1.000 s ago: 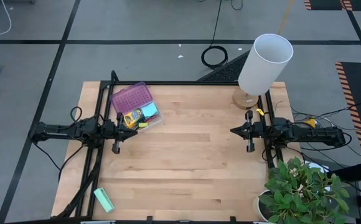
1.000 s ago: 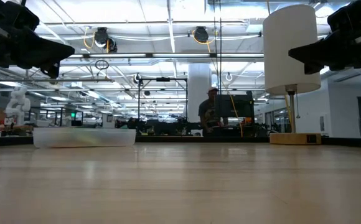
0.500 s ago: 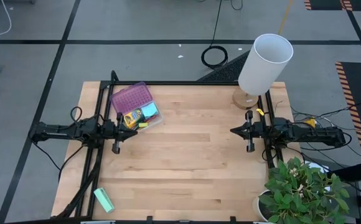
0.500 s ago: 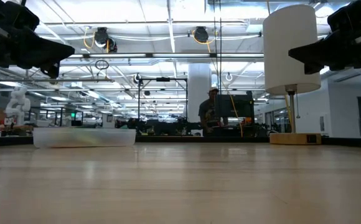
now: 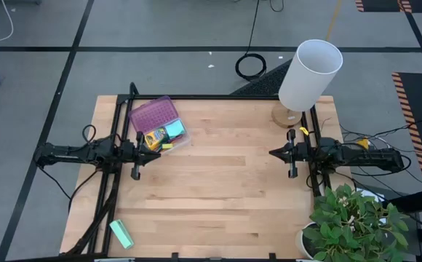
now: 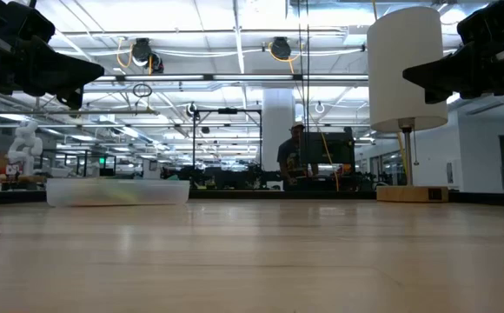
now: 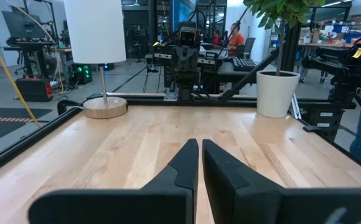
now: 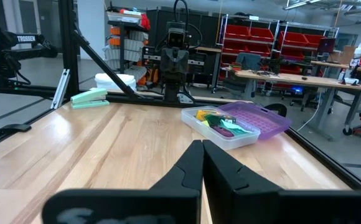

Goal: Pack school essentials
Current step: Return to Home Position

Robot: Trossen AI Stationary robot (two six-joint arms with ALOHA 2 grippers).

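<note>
Pale wood-grain worktop (image 5: 225,182). Clear plastic case (image 5: 160,127) with purple lid holds the school essentials (image 5: 164,135) beside the left pincer (image 5: 135,150), closed; right pincer (image 5: 292,153) closed opposite, near the white cylindrical lamp (image 5: 309,74).

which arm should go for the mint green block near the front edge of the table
Probably left. The mint green block lies on the left arm's side, nearer the left end effector. The right end effector waits across the table.
</note>
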